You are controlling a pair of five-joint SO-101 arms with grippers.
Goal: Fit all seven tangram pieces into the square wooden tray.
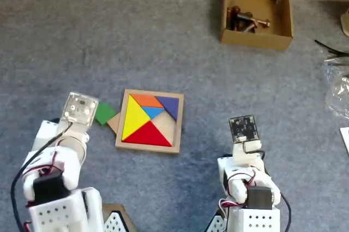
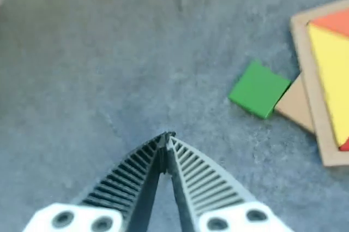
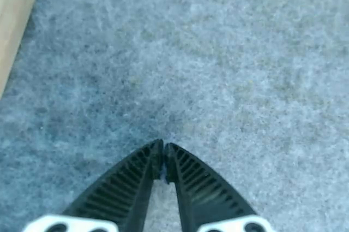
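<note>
The square wooden tray (image 1: 178, 124) lies mid-table and holds yellow, red, orange, blue and purple pieces, with a bare wooden patch beside the red one. A green square piece (image 1: 104, 114) (image 2: 259, 89) lies on the carpet just outside the tray's left side. Touching it is a tan wooden piece (image 1: 114, 123) (image 2: 296, 106), which rests against the tray (image 2: 312, 106). My left gripper (image 2: 165, 136) is shut and empty over bare carpet, short of the green square. My right gripper (image 3: 163, 146) is shut and empty over carpet to the right of the tray (image 3: 15, 19).
A cardboard box (image 1: 256, 13) with small metal and wooden parts stands at the back right. Clear plastic bags (image 1: 338, 82) lie at the right edge. Grey carpet covers the table.
</note>
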